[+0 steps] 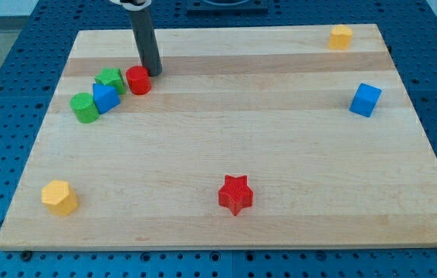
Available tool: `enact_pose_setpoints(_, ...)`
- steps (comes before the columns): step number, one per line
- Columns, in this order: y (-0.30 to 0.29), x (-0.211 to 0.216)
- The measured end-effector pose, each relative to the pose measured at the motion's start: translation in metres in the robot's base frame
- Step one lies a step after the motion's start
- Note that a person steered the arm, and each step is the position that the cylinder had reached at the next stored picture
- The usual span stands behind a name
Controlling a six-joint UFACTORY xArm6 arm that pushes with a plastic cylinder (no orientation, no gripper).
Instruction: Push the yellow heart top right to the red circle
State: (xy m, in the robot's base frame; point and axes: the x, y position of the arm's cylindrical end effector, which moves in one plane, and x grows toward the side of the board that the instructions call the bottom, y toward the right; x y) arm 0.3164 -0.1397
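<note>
Near the view's upper left, my tip (pixel 154 72) is resting on the wooden board (pixel 280 154), just beside the red circle (pixel 138 79) on that block's upper-right side, so close that I cannot tell whether it is touching. The rod is ending in a plain point with no jaws, so nothing is being gripped.

Left of the red circle, three blocks are crowding together in a slanting row: a green star (pixel 111 79) is sitting right beside the circle, a blue block (pixel 105 98) is sitting just below the star, and a green cylinder-like block (pixel 84 107) is sitting at the row's lower-left end, touching the blue one.

Two yellow blocks are lying on the board, and neither is showing its outline clearly enough for me to say which is the heart. One yellow block (pixel 341 35) is sitting at the board's top right corner, well apart from the tip; the other yellow block (pixel 59 197) is sitting at the bottom left corner. Each is looking squat and roughly as wide as it is long, so I cannot tell any long axis or which way either is pointing.

A blue cube (pixel 366 100) is standing near the right edge, and a red star (pixel 235 194) is lying near the bottom middle.
</note>
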Motion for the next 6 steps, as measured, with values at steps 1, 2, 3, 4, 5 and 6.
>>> enact_pose_setpoints(1,-0.003,0.003)
enact_pose_setpoints(2,0.015,-0.022)
enact_pose_setpoints(3,0.056,-0.048)
enact_pose_setpoints(4,0.100,-0.073)
enact_pose_setpoints(5,0.153,-0.101)
enact_pose_setpoints(6,0.215,-0.119)
